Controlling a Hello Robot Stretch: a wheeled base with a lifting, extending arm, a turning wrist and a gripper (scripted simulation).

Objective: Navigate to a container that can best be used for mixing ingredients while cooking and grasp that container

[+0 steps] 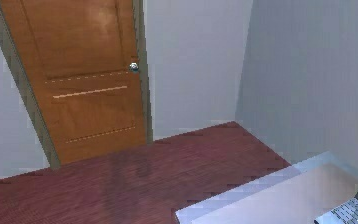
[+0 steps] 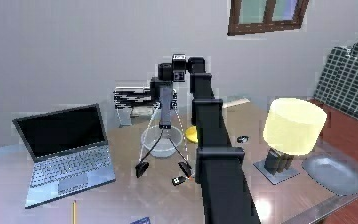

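**A:** What does the forward view give?

**B:** A panelled door point(image 1: 82, 75) of warm orange-brown wood in a grey-green frame, with a small round metal knob point(image 1: 133, 66). Plain pale walls point(image 1: 287, 70) meet in a corner. The floor point(image 1: 137, 175) is dark reddish planks. A smooth, pale corner of the counter point(image 1: 287, 190) juts in at the bottom right.

**A:** And the arm side view?

**B:** The arm point(image 2: 219, 170), a dark square bar, reaches out across the counter's glossy top. At its far end the claw point(image 2: 163, 168) points two thin, dark-tipped fingers downward.

**A:** Where is the mixing container?

**B:** A round white bowl point(image 2: 172, 148) stands on the counter right at the claw, its curved side showing behind the fingers. I cannot tell whether they touch it, nor whether the claw has hold of anything.

**A:** What surrounds it?

**B:** Well left of the claw is a grey laptop point(image 2: 67, 150), lid up, screen dark. Just right of the claw lies a small flat yellow thing point(image 2: 190, 133). Farther right stands a lamp point(image 2: 294, 125) with a pale yellow drum shade on a dark base, and beyond that a round grey plate point(image 2: 332, 172). Past the claw sits a low stack point(image 2: 132, 95) of flat, mostly dark things. High on the wall is a brown-framed window point(image 2: 269, 12).
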